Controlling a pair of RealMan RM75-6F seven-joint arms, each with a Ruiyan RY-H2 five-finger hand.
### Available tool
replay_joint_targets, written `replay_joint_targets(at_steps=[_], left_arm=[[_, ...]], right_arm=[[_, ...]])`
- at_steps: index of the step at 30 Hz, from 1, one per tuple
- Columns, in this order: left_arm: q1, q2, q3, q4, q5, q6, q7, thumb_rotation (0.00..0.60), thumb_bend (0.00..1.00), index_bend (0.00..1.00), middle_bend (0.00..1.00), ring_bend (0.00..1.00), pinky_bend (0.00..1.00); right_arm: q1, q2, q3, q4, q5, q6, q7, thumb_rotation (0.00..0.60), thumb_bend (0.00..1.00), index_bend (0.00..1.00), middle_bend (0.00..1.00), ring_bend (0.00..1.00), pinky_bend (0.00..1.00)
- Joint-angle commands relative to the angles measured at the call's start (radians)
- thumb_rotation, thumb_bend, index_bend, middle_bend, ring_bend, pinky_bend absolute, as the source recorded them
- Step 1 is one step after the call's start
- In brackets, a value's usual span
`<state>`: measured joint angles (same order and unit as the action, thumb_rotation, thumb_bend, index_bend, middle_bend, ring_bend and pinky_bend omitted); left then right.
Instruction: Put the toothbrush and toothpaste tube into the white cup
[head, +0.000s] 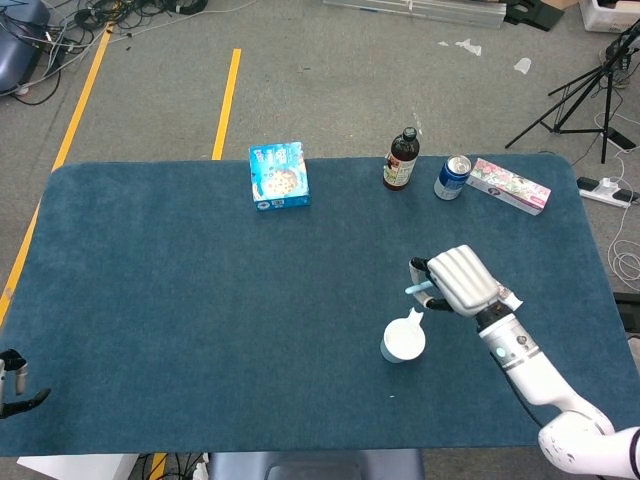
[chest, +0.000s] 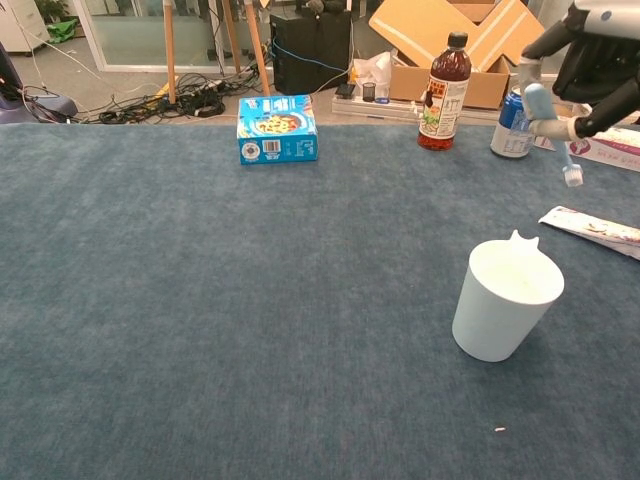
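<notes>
Overhead first: right hand (head: 462, 281) hangs above the blue table (head: 150, 330), fingers curled around a toothbrush (head: 416, 290) whose light-blue end pokes out to the left; white cup (head: 403, 340) stands just below-left of it, apart from the hand. The toothpaste tube (head: 509, 298) is mostly hidden under the hand, only its end showing at the wrist. At the far edge: one blue box (head: 279, 176), one dark bottle (head: 400, 160), one soda can (head: 452, 177), one long carton (head: 509, 186). Left hand (head: 12, 380) barely shows at the lower-left corner; cannot tell how its fingers lie. Chest view, lower angle: right hand (chest: 598, 62) is high at the top right, pinching the toothbrush (chest: 550, 125), which tilts with its bristle head down to the right, in the air and clear of the cup (chest: 503, 299). Tube (chest: 594, 226) lies flat on the cloth right of the cup, partly visible here. Box (chest: 276, 129), bottle (chest: 444, 92), can (chest: 516, 122) again; left hand not shown. One of each item.
</notes>
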<state>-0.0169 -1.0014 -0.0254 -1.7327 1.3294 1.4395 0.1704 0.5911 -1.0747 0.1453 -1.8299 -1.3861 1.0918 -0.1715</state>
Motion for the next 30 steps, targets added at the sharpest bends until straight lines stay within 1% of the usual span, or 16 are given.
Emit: replay_joint_targets(at_steps=[1,4,7,12,20,24,30], left_arm=[[0.0,0.0,0.0,0.0,0.0,0.0,0.001,0.6,0.0,0.81,0.54,0.43,0.39],[0.0,0.0,0.0,0.0,0.0,0.0,0.001,0.6,0.0,0.81,0.54,0.43,0.39],[-0.001,0.0,-0.001,0.0,-0.003,-0.001,0.0,0.6,0.0,0.81,0.54,0.43,0.39],[-0.001,-0.001,0.0,0.001,-0.003,-0.002,0.002,0.6,0.0,0.81,0.54,0.43,0.39],[0.0,0.001,-0.001,0.0,-0.005,-0.002,-0.003,0.6,0.0,0.81,0.54,0.43,0.39],[0.001,0.002,0.0,-0.001,-0.001,0.001,-0.006,0.6,0.0,0.81,0.54,0.43,0.39],[0.001,0.003,0.0,-0.002,0.001,0.003,-0.008,0.6,0.0,0.81,0.54,0.43,0.39]], right_arm=[[-0.025,0.089,-0.029,-0.095,-0.086,0.002,0.088,0.6,0.43,0.71,1.0,1.0,1.0],[-0.034,0.137,-0.051,-0.131,-0.144,-0.005,0.152,0.6,0.43,0.71,1.0,1.0,1.0],[-0.039,0.17,-0.072,-0.145,-0.195,-0.012,0.22,0.6,0.43,0.71,1.0,1.0,1.0],[-0.034,0.186,-0.095,-0.133,-0.262,-0.025,0.336,0.6,0.43,0.71,1.0,1.0,1.0],[-0.006,0.148,-0.116,-0.085,-0.336,-0.04,0.469,0.6,0.43,0.71,1.0,1.0,1.0],[0.01,0.115,-0.127,-0.052,-0.369,-0.038,0.54,0.6,0.43,0.71,1.0,1.0,1.0],[0.046,0.047,-0.145,0.027,-0.419,-0.041,0.648,0.6,0.43,0.71,1.0,1.0,1.0]])
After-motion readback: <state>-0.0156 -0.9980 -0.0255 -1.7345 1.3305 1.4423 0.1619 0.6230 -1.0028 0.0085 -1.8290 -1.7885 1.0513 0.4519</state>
